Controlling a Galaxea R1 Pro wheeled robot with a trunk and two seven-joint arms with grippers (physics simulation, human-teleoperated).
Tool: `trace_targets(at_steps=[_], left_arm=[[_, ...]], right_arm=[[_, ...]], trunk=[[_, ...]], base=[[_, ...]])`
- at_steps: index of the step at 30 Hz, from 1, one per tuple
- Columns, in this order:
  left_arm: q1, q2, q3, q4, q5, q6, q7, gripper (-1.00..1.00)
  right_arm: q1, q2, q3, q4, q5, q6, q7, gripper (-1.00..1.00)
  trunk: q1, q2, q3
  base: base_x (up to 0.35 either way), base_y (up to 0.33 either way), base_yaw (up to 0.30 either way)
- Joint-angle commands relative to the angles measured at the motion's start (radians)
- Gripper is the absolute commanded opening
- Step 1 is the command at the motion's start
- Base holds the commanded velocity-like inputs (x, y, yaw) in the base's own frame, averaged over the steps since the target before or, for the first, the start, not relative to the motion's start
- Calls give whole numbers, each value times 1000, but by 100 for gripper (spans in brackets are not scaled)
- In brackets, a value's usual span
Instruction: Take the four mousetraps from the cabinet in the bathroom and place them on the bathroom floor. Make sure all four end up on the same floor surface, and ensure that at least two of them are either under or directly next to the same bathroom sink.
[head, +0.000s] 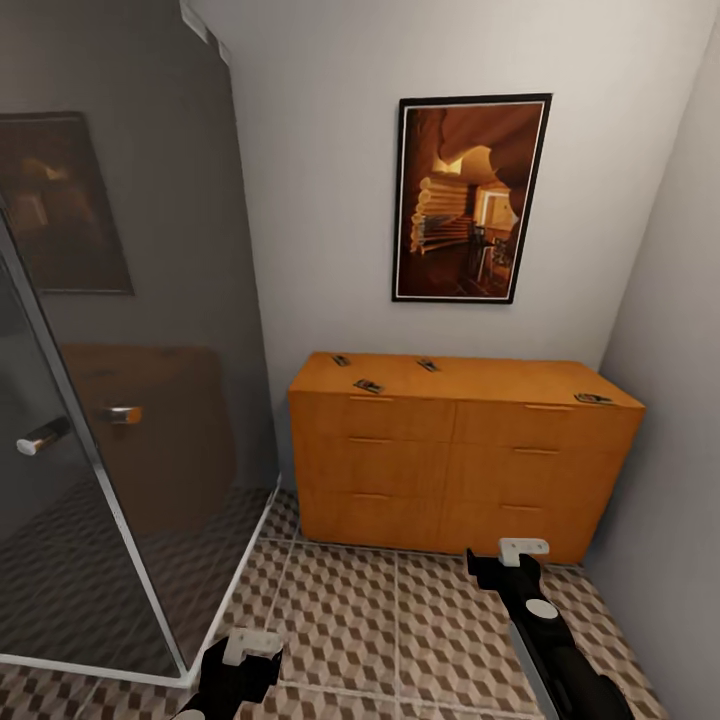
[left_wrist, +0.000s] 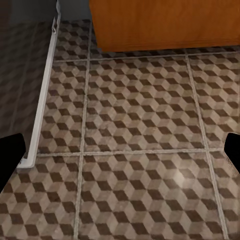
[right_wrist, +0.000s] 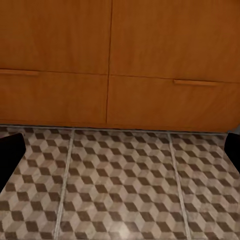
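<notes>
The orange-brown wooden cabinet (head: 460, 450) stands against the far wall, its drawers closed. Several small mousetraps lie on its top: two near the left end (head: 341, 360) (head: 368, 386), one further back (head: 428, 365), one at the right front corner (head: 593, 398). My left gripper (head: 245, 650) hangs low over the cube-patterned bathroom floor (head: 400, 620), open and empty. My right gripper (head: 508, 558) is open too, just in front of the cabinet's bottom drawers (right_wrist: 110, 100). Both wrist views look between spread fingers (left_wrist: 10, 152) (right_wrist: 10, 150) at floor tiles. The sink is out of view.
A dark glass shower enclosure (head: 130, 400) with a chrome handle (head: 42, 436) and white base rail (left_wrist: 42, 100) fills the left. A framed picture (head: 470, 200) hangs above the cabinet. A plain wall (head: 670, 430) closes the right side.
</notes>
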Motion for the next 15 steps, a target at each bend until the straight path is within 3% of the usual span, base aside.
trace_targets(at_steps=[1,6,15], left_arm=[[-1,1,-3,-2,0,6,7,100],[-1,1,-4,-2,0,6,7,100],[-1,1,-4,-1,0,6,7,100]], right_arm=[[0,0,1,-1,0,6,-3,100],[-1,0,2,-1,0,6,-3,100],[0,0,1,-1,0,6,-3,100]], trunk=[[0,-1,-1],[0,-1,-1],[0,-1,-1]], base=[[192,-177,17],[132,-121,9],[29,-27,2]])
